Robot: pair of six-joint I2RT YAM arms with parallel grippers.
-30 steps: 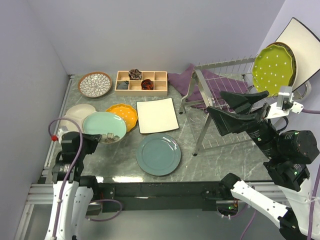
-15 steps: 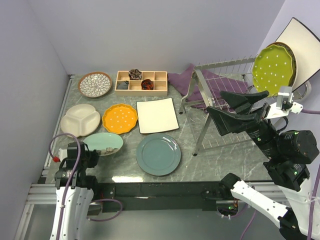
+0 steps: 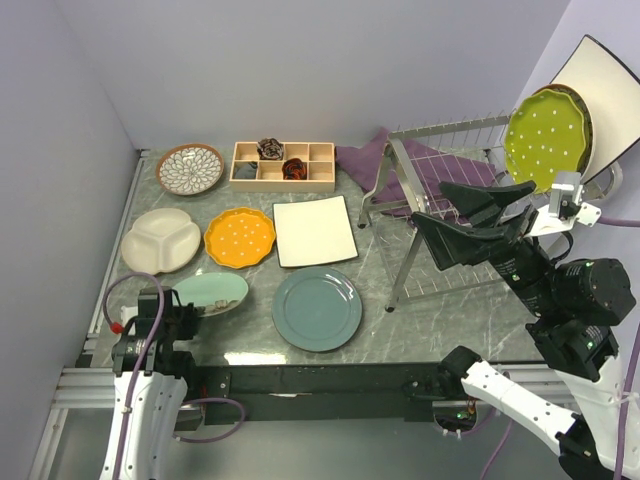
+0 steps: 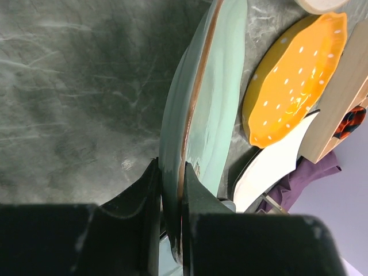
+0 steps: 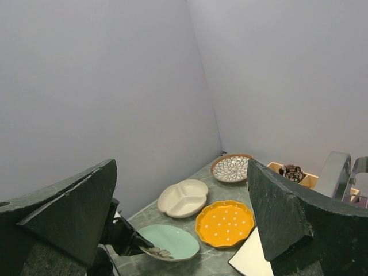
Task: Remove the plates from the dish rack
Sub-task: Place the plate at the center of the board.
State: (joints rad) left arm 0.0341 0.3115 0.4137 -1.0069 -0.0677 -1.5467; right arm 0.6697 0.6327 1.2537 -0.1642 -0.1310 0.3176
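My left gripper [image 3: 188, 312] [image 4: 171, 168] is shut on the near rim of the pale green floral plate [image 3: 212, 293] [image 4: 214, 86] [image 5: 172, 241]. The plate is low over the table's front left; whether it touches I cannot tell. On the table lie the petal-patterned plate [image 3: 189, 168], cream divided plate [image 3: 160, 240], orange scalloped plate [image 3: 240, 237], a white square plate [image 3: 314, 231] and the teal plate [image 3: 317, 308]. The dish rack [image 3: 440, 150] at the right holds a yellow-green plate [image 3: 543, 138] and a white square plate [image 3: 610, 95]. My right gripper [image 3: 432, 205] [image 5: 181, 164] hangs open and empty over the rack.
A wooden compartment tray [image 3: 283, 163] sits at the back, with a purple cloth [image 3: 365, 160] beside it reaching under the rack. Walls close in the left and back sides. The right arm's body stands high above the rack's near end.
The left gripper has drawn the pale green plate toward the near edge and lowered it, uncovering the cream and orange plates. The right arm has not moved.
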